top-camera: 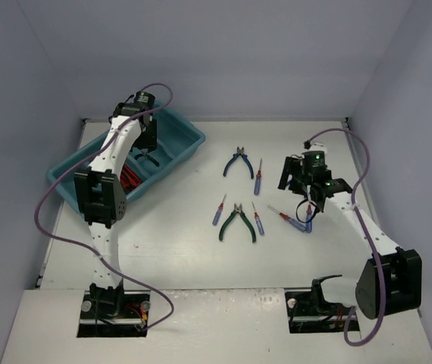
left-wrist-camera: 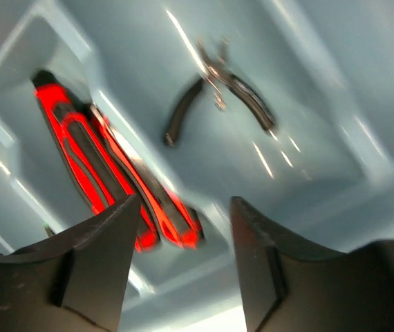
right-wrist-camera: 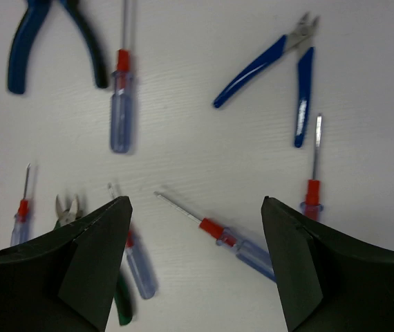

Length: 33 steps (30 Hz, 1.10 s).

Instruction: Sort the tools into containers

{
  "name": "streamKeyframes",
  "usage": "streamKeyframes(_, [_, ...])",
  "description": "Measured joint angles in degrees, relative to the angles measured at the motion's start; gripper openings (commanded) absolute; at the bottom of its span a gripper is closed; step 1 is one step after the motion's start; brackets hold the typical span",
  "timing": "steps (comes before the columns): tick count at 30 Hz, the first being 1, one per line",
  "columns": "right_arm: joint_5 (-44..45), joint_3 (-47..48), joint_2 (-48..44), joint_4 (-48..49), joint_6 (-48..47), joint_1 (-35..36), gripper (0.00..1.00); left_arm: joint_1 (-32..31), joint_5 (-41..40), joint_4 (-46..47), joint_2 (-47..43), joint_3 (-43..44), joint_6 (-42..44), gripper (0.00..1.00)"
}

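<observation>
Teal tray [top-camera: 178, 140] at the counter's far-left corner holds black-handled pliers [left-wrist-camera: 245, 93] and red-handled cutters [left-wrist-camera: 93, 159] in separate compartments, left claw [left-wrist-camera: 183, 207] released above them; right claw [right-wrist-camera: 195, 204] hangs open over loose screwdrivers [right-wrist-camera: 228, 238].

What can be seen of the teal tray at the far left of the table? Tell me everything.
The teal tray is a rectangular bin of glossy plastic, with raised inner dividers that form long compartments. It sits flat on the table at the far left, turned diagonally. One compartment holds red-handled cutters. Another holds black-handled pliers with their handles spread. The left gripper hangs over it with its jaws apart and empty.
</observation>
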Motion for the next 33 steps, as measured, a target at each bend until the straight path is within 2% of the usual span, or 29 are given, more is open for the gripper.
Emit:
streamKeyframes(5, [2.68,3.01,6.72,-0.31,1.88,-8.02,0.72,-2.35,4.37,0.02,-11.27,-5.06,-1.24,0.60])
streamKeyframes(10, [2.76,4.99,14.87,-1.24,3.83,-13.26,0.62,-8.22,8.63,1.28,-24.11,-10.47,-1.22,0.64])
streamKeyframes(15, [2.60,10.36,25.10,-0.74,3.52,-15.51,0.53,-12.24,14.69,3.07,-33.82,-19.81,-1.26,0.67])
streamKeyframes(20, [2.33,14.67,32.42,1.45,0.72,-15.62,0.49,-12.61,19.56,5.97,-40.55,-29.67,-2.08,0.67])
streamKeyframes(24, [1.31,16.32,35.82,2.27,-2.14,-15.79,0.45,-12.61,21.13,7.50,-43.97,-33.30,-2.59,0.67])
streamKeyframes(25, [0.96,16.69,36.55,2.35,-2.74,-15.89,0.43,-12.61,21.39,7.75,-44.62,-33.71,-2.64,0.67])
streamKeyframes(33, [-1.95,18.28,38.69,3.89,-5.32,-16.37,0.02,-12.61,23.35,9.51,-46.57,-34.04,-2.85,0.67])
